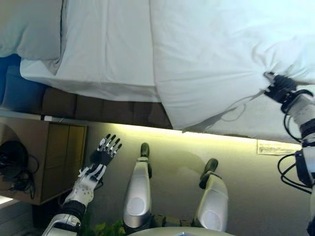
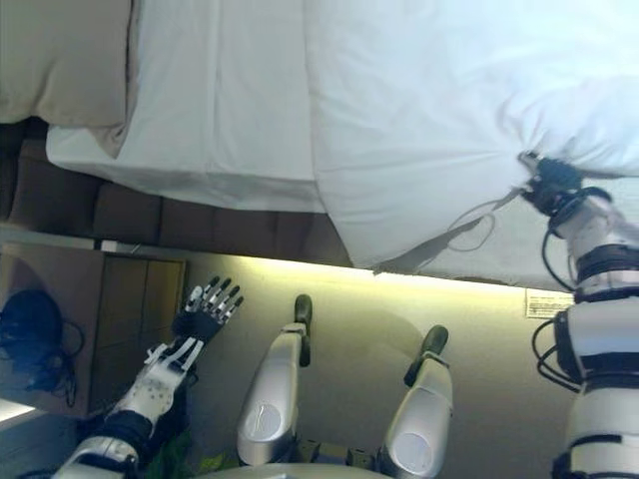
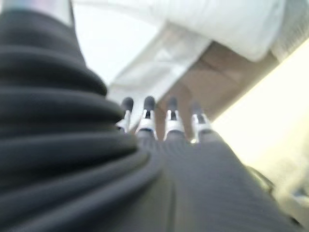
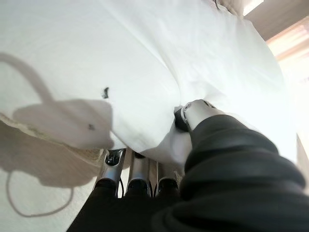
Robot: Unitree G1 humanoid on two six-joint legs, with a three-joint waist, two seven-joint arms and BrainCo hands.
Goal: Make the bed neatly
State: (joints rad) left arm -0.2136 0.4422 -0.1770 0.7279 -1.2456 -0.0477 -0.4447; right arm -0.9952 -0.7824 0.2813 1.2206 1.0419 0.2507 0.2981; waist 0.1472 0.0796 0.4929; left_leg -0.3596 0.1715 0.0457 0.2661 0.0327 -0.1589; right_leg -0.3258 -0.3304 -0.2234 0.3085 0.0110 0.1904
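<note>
Where the thick white quilted duvet (image 1: 221, 64) hangs over the side of the bed, a bunched fold of it is pinched by the right hand (image 1: 278, 87), whose fingers (image 4: 140, 169) are curled into the cloth with the thumb pressed against it. Beside the duvet, a smooth white fitted sheet (image 1: 106, 44) is left uncovered, and a grey pillow (image 1: 29, 27) lies beyond the sheet. Well apart from the duvet, the left hand (image 1: 106, 150) is held with its fingers spread, touching nothing, beside a brown wooden bedside cabinet (image 1: 49, 157).
</note>
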